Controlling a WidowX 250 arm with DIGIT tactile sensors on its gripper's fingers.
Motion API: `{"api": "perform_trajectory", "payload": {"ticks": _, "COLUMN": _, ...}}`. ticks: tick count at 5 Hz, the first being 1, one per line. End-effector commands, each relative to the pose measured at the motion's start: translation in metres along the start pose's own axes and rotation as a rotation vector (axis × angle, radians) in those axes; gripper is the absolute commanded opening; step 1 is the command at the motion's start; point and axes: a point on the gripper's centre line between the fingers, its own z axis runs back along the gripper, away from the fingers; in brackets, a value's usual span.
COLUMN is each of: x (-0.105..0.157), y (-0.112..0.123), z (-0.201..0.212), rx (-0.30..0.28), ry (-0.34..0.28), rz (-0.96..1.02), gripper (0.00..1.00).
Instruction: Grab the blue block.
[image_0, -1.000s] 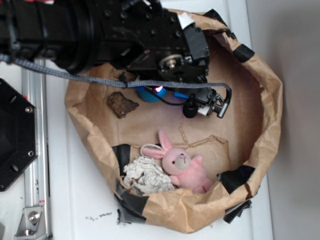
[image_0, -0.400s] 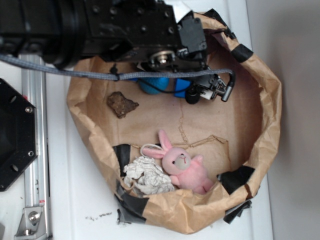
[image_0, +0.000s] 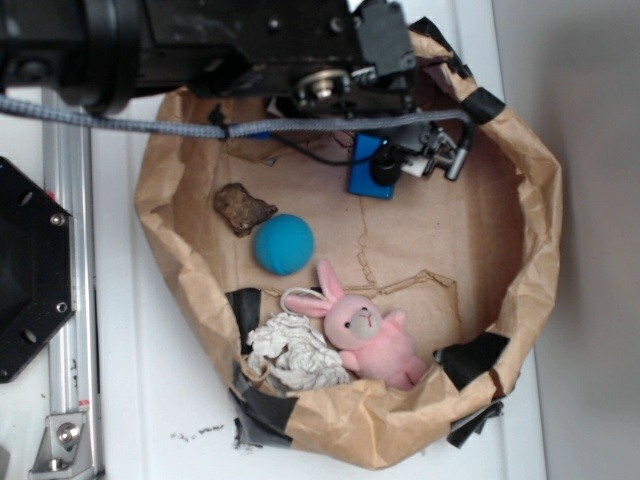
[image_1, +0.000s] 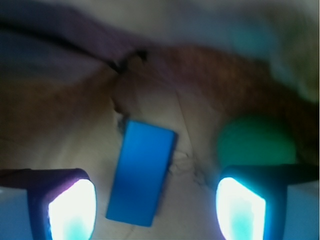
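Blue block (image_1: 141, 172): lying flat on the brown paper, sitting between the pincer's fingers, nearer the left one, tilted slightly.
Pincer (image_1: 156, 207): hanging spread wide above the block, pinching nothing; both fingertips (image_1: 72, 210) glowing white.
Progress: pincer is lining up over the block; lowering and closing are remaining, as far as I judge.
Green ball (image_1: 255, 142): resting just beyond the right finger.
Teal ball (image_0: 284, 244): lying well apart from the pincer.
Writing: none readable; wrist view is blurring.
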Motion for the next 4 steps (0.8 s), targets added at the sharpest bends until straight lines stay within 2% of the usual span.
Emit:
{"api": "perform_trajectory", "payload": {"ticks": 1, "x": 0.01, "y": -0.003, "z": -0.022, "rx": -0.025, "ry": -0.055, "rz": -0.095, "gripper": 1.0}}
{"api": "perform_trajectory", "payload": {"ticks": 3, "x": -0.006, "y": -0.002, "z": -0.052, "rx": -0.066, "ry": 0.075, "rz": -0.112, "gripper": 1.0}}
{"api": "perform_trajectory", "payload": {"ticks": 4, "x": -0.022, "y": -0.002, "z": -0.056, "rx": -0.062, "ry": 0.125, "rz": -0.116, "gripper": 1.0}}
